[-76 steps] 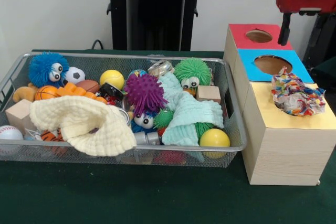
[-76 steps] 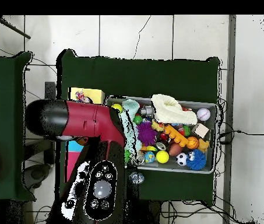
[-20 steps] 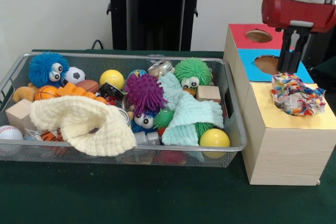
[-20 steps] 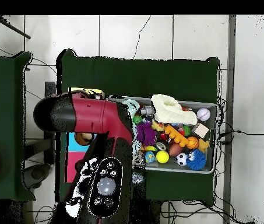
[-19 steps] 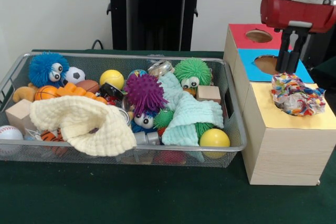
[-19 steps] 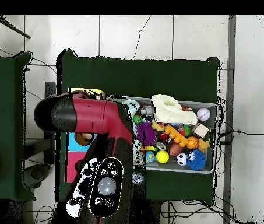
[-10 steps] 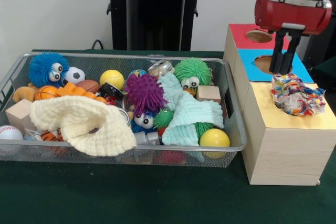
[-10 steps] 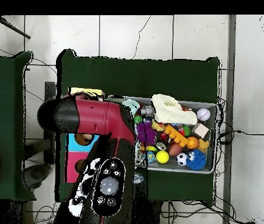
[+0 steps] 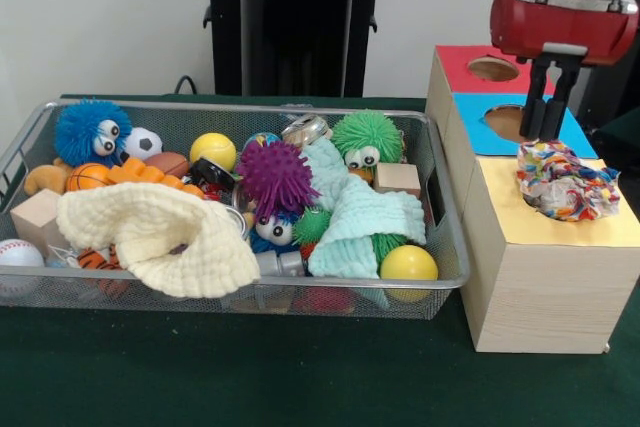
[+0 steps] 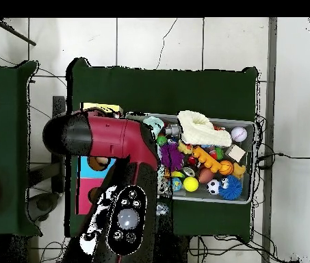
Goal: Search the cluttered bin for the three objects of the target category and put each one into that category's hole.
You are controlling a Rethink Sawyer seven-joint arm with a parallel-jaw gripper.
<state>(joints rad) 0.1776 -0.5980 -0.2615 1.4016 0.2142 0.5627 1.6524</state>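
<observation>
Wrapper wad, printed red, yellow, blue and white, sits crumpled over the hole of the yellow-topped box, just right of the wire bin. Directly above it hangs the gripper, fingers close together and holding nothing. Spiky balls, cloths and blocks crowd the bin.
</observation>
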